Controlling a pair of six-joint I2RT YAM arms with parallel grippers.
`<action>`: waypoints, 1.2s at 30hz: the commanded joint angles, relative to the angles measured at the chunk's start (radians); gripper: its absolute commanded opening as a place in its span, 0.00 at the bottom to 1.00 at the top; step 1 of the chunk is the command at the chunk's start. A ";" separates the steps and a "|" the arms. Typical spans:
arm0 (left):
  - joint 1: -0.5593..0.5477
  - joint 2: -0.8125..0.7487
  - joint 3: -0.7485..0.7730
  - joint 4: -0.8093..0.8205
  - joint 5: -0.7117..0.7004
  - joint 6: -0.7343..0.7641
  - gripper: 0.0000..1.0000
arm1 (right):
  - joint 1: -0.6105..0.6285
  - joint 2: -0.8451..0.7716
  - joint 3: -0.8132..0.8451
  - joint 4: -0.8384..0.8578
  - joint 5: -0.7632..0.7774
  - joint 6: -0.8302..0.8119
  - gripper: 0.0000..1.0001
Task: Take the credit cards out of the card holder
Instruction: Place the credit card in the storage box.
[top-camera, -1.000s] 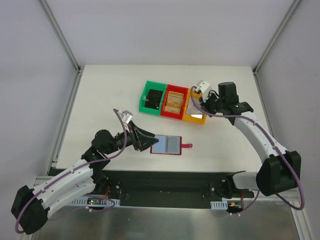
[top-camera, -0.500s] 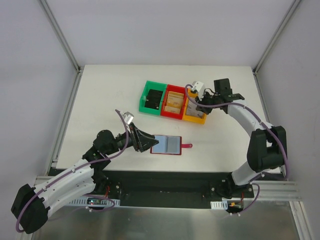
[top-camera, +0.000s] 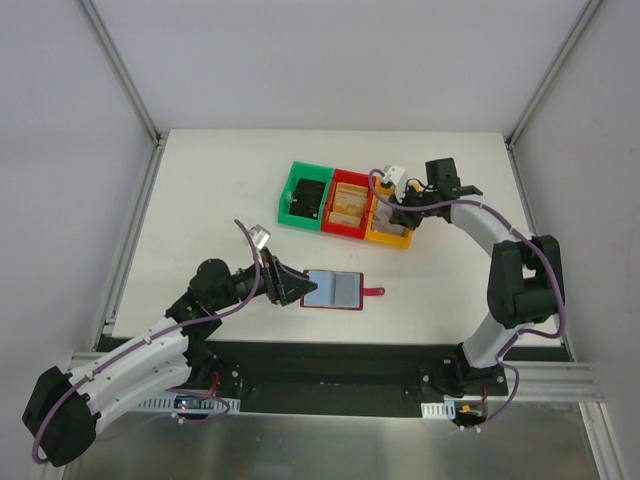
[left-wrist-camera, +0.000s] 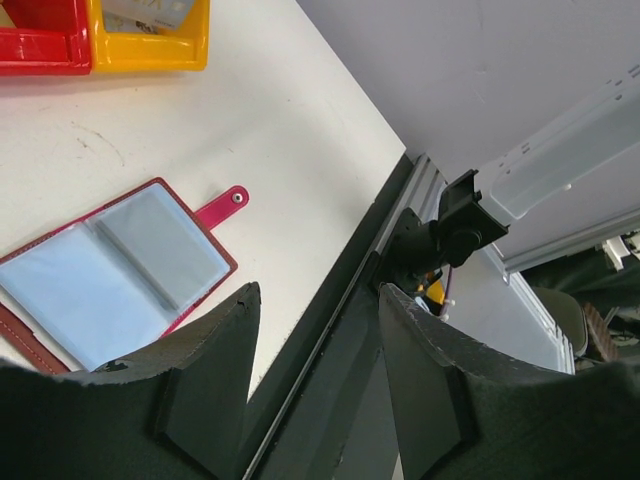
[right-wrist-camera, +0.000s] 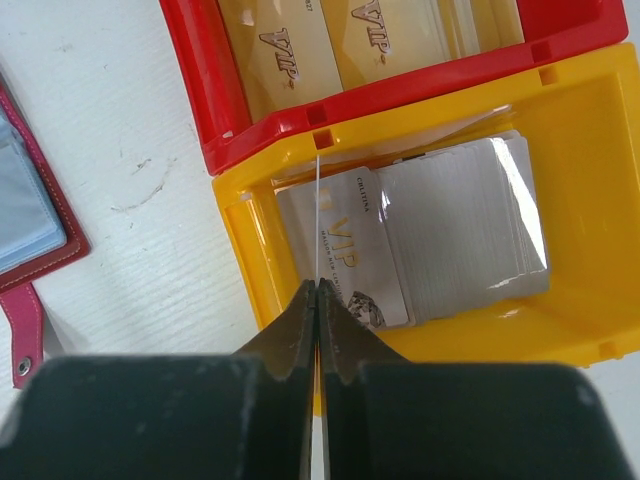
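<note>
The card holder (top-camera: 336, 290) lies open on the table, dark red with two grey-blue panels and its strap tab (top-camera: 373, 292) pointing right. In the left wrist view the card holder (left-wrist-camera: 110, 265) shows just past one finger (left-wrist-camera: 215, 370). My left gripper (top-camera: 287, 284) stands open at the holder's left edge, with nothing between its fingers. My right gripper (right-wrist-camera: 318, 285) hangs over the yellow bin (right-wrist-camera: 590, 150), shut on a thin credit card (right-wrist-camera: 317, 205) seen edge-on. Silver cards (right-wrist-camera: 460, 235) lie in that bin.
Three bins stand in a row at the back: a green bin (top-camera: 293, 195) with a dark card, a red bin (top-camera: 345, 230) with gold VIP cards (right-wrist-camera: 290, 45), and the yellow bin (top-camera: 390, 238). The table's front edge and black rail (left-wrist-camera: 330, 330) run close under the left gripper.
The right arm has moved, its elbow swinging in toward the back of the table, while its gripper stays over the yellow bin. The left arm has hardly moved.
</note>
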 joint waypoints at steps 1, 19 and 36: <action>0.001 0.008 0.001 0.018 0.009 0.016 0.50 | -0.007 0.013 0.017 -0.004 -0.068 -0.039 0.00; 0.000 0.025 0.001 0.022 0.029 -0.002 0.49 | -0.026 0.076 0.063 -0.138 -0.099 -0.150 0.00; -0.003 0.020 -0.008 0.035 0.031 -0.012 0.49 | -0.027 0.115 0.095 -0.127 0.007 -0.137 0.00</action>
